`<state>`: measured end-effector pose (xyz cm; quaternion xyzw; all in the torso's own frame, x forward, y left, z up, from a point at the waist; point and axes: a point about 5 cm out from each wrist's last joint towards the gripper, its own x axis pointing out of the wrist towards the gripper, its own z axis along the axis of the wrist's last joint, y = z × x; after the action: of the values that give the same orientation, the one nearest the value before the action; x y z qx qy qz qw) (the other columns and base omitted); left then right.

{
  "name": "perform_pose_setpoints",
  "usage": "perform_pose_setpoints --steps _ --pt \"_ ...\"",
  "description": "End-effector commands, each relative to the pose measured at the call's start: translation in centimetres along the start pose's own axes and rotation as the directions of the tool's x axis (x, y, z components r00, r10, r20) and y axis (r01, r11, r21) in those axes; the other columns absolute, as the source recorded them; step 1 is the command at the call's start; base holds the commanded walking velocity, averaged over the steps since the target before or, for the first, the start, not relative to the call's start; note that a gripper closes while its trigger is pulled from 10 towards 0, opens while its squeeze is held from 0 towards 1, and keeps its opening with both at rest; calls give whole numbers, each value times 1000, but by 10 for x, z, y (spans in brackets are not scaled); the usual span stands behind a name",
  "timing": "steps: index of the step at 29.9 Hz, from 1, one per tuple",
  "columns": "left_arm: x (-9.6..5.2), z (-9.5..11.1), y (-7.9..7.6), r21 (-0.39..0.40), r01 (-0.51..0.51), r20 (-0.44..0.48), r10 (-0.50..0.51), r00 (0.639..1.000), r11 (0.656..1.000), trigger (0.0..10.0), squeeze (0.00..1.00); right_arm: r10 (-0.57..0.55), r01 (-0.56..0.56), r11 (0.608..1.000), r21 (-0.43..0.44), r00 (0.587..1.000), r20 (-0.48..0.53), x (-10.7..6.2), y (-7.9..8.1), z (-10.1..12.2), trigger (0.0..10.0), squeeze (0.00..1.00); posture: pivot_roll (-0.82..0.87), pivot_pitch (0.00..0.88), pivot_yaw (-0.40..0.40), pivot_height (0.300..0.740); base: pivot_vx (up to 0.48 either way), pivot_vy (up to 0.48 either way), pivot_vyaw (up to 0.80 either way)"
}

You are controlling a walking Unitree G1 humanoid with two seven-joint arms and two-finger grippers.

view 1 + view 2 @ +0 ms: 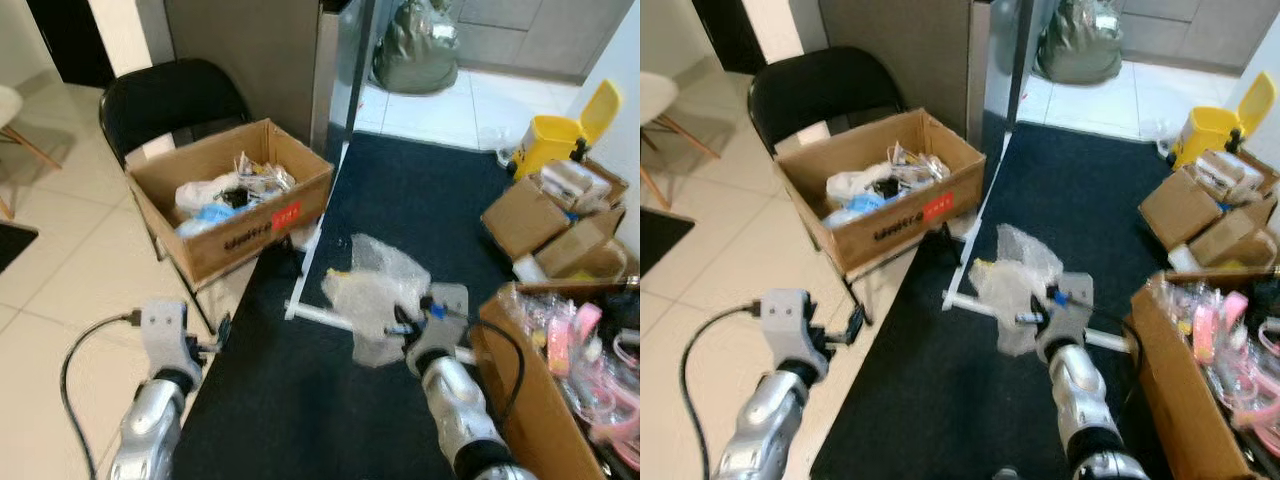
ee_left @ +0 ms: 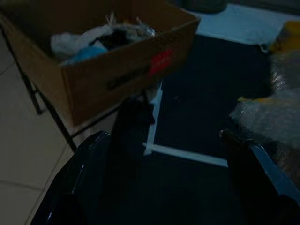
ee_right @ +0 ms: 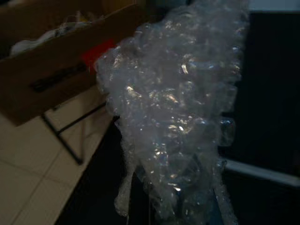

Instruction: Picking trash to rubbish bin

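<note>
Carry step, by the look of it: trash in hand, not yet at the bin.

Nearest, right gripper (image 1: pixel 405 325) raised at mid-height over the dark carpet (image 1: pixel 420 220), fingers clamped on a crumpled sheet of bubble wrap (image 1: pixel 372 295). Wrap bunched up and hanging from the fingers, clear of the floor; in the right wrist view, bubble wrap (image 3: pixel 176 112) sits right in front of the lens, blocking the fingers themselves. Right forearm angled up and forward, wrist pointing toward the box ahead-left.

Left gripper (image 1: pixel 222 333) also raised on the robot's left, at the carpet edge beside the tiled floor (image 1: pixel 70 270). Fingers spread wide apart in the left wrist view, nothing between them. Arm bent, idle-looking, cable looping behind it.

Just past the wrap, white tape strip (image 1: pixel 318 316) on the carpet.

Further on, open cardboard box (image 1: pixel 232 195) resting on a black folding chair (image 1: pixel 170 100), already holding bags and wrappers — likely the rubbish bin for this task. Box ahead and to the left of the held wrap, well apart yet.

Next move probably: step or reach forward-left, bring the right gripper above the box opening, then release. Wrap light and floppy, so release needs to be well over the rim, or may snag on the near wall.

Far right, yellow bin (image 1: pixel 560 140) with lid up, among small cartons.
</note>
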<state>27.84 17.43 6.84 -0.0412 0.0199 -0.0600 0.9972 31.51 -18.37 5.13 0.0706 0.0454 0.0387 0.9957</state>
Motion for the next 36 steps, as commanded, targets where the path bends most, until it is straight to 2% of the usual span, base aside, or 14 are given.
perform_pose_setpoints --steps 1,28,31,32,36 --pt "-6 -6 5 4 -20 -32 20 999 1000 10000 0 -5 5 1000 22 1000 -24 -3 3 -7 10000 0 48 114 -19 740 330 0 0" --pt "-3 -3 4 25 -5 -28 6 1000 1000 10000 0 -37 38 999 27 999 -19 -3 -2 -6 10000 0 50 123 -23 740 329 0 0" --pt "0 3 5 38 2 -10 -2 1000 999 10000 0 -58 56 996 73 998 22 1 -3 3 10000 0 57 133 -20 740 328 0 0" --pt "3 10 4 49 12 14 -13 1000 999 10000 0 -71 59 990 131 994 87 7 -2 17 10000 0 57 133 -20 740 326 0 0" --pt "10 29 3 63 30 70 -35 997 998 10000 0 -54 4 977 213 972 227 18 5 51 10000 0 54 133 -17 740 328 0 0"
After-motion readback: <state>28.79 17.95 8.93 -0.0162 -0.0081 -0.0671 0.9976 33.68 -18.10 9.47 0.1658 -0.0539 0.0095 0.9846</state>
